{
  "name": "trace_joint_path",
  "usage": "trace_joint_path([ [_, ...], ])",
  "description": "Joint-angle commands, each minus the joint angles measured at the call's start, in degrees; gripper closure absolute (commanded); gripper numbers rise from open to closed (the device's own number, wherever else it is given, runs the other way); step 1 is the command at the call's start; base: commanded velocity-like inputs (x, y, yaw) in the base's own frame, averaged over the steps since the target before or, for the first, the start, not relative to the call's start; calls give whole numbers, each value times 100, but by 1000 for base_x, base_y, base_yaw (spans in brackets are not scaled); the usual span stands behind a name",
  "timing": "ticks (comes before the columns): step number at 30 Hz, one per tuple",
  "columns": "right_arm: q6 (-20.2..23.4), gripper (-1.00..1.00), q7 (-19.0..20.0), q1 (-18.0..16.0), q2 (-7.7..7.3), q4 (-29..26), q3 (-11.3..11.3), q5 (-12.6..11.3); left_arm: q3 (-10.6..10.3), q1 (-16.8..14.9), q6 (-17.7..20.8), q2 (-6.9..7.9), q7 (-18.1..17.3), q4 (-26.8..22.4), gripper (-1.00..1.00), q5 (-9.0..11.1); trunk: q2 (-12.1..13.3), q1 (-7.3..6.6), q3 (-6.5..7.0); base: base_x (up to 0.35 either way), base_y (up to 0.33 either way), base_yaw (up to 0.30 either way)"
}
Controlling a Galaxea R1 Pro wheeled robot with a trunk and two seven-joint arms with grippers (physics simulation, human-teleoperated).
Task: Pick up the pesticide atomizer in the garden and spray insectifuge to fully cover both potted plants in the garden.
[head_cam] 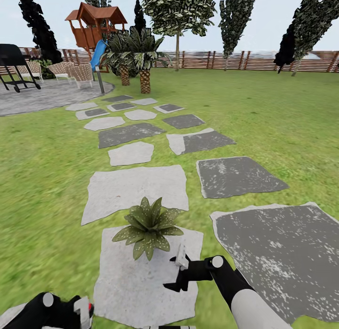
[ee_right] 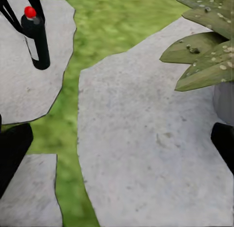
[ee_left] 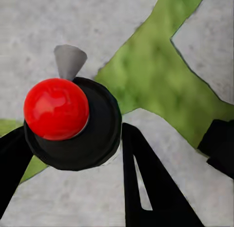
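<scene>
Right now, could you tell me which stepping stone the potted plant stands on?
The potted plant stands on the pale stepping stone nearest the robot, beside the large dark stone.

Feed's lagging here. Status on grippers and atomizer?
Left gripper shut on pesticide atomizer. Right gripper open, empty, beside potted plant on its stepping stone. Nothing in the way.

**Play tower, grill and chairs well beyond the gripper ends**

A wooden play tower [head_cam: 95, 28] with a blue slide [head_cam: 98, 54] stands far ahead of the gripper ends and off to their left. Nearer that side, a black grill [head_cam: 14, 65] sits by wicker chairs [head_cam: 70, 72]. Two short palms [head_cam: 134, 55] rise far ahead, with tall trees [head_cam: 178, 13] behind them.
</scene>
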Motion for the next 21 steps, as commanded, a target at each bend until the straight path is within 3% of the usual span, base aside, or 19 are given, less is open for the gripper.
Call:
trace_joint_path([
  [1, -27, -100, -39, -3, 8, -8, -53, 53, 54, 16, -49, 50, 172, 4, 100, -13, -2, -1, -5, 0, 0, 0],
  [3, -32, -100, -544, -1, 8, 18, -57, 50, 86, 32, -41, 65, 660, 81, 100, 110, -2, -1, -5, 0, 0, 0],
  [4, -34, -100, -956, 5, -101, 62, -58, 45, 145, 35, -39, 47, 902, 184, 100, 252, -2, -1, -5, 0, 0, 0],
  [5, -32, -100, -1392, 14, -308, 189, -58, 36, 230, 36, -38, 29, 1146, 294, 100, 466, -2, -1, -5, 0, 0, 0],
  [6, -30, -100, -1823, 23, -504, 428, -58, 25, 333, 37, -37, -2, 1406, 408, 100, 775, -2, -1, -5, 0, 0, 0],
  [7, -36, -100, -2299, 27, -699, 775, -60, 18, 458, 38, -40, -50, 1713, 518, 100, 1194, -2, -1, -5, 0, 0, 0],
  [8, -44, -100, -3062, 35, -926, 1329, -63, 9, 588, 38, -49, -135, 2213, 645, 100, 1811, -2, -1, -5, 0, 0, 0],
  [9, -70, -100, -4203, 62, -1092, 1950, -72, -21, 651, 38, -66, -182, 2805, 773, 100, 2519, -2, -1, -5, 0, 0, 0],
  [10, -141, -100, -5082, 137, -1156, 2271, -78, -115, 674, 38, -155, -196, 3179, 895, 100, 3035, -2, -1, -5, 0, 0, 0],
  [11, -404, -100, -6076, 412, -1188, 2465, -82, -456, 695, 58, -508, -191, 3586, 1104, 100, 3689, -2, -1, -5, 0, 0, 0],
  [12, -691, -100, -6608, 606, -1204, 2530, -83, -809, 723, 139, -809, -181, 3859, 1244, 100, 4121, -2, -1, -5, 0, 0, 0],
  [14, -1371, -100, -7232, 909, -1234, 2581, -84, -1612, 767, 395, -1299, -171, 4298, 1367, 100, 4811, -2, -1, -5, 0, 0, 0],
  [16, -1830, -100, -7459, 1111, -1369, 2595, -85, -2519, 783, 615, -1667, -159, 4547, 1408, 100, 5210, -2, -1, -5, 0, 0, 0],
  [18, -1961, -100, -7515, 1190, -1439, 2598, -81, -3197, 783, 791, -1843, -155, 4687, 1426, 100, 5353, -2, -1, -5, 0, 0, 0],
  [21, -1999, -100, -7504, 1220, -1452, 2611, -66, -3465, 780, 876, -1900, -183, 4731, 1435, 100, 5392, -2, -1, -5, 0, 0, 0],
])
